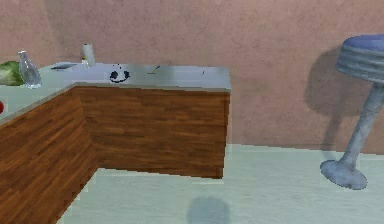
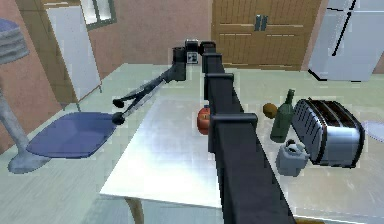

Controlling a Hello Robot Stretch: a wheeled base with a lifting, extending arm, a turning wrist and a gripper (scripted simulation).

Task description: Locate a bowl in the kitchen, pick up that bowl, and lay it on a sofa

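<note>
On the grey countertop (image 1: 185, 78) by the pink wall lies a small white rounded thing with dark marks (image 1: 120, 73); I cannot tell whether it is a bowl. My arm (image 2: 230, 130) stretches as a dark bar over a pale table (image 2: 165, 155). My gripper (image 2: 117, 109) reaches left past the table's edge, its thin fingers (image 2: 150, 88) ending by something blue. I cannot tell whether it holds anything. A small red thing (image 2: 202, 118) sits on the table right beside the arm.
The L-shaped wood-fronted counter also carries a glass bottle (image 1: 28, 70), something green (image 1: 8, 72), a white roll (image 1: 88, 52) and a utensil (image 1: 155, 68). A bar stool (image 1: 358, 70) stands to the right. The table holds a toaster (image 2: 330, 130), a green bottle (image 2: 285, 115) and a grey container (image 2: 292, 158). A white fridge (image 2: 350, 40) stands beyond.
</note>
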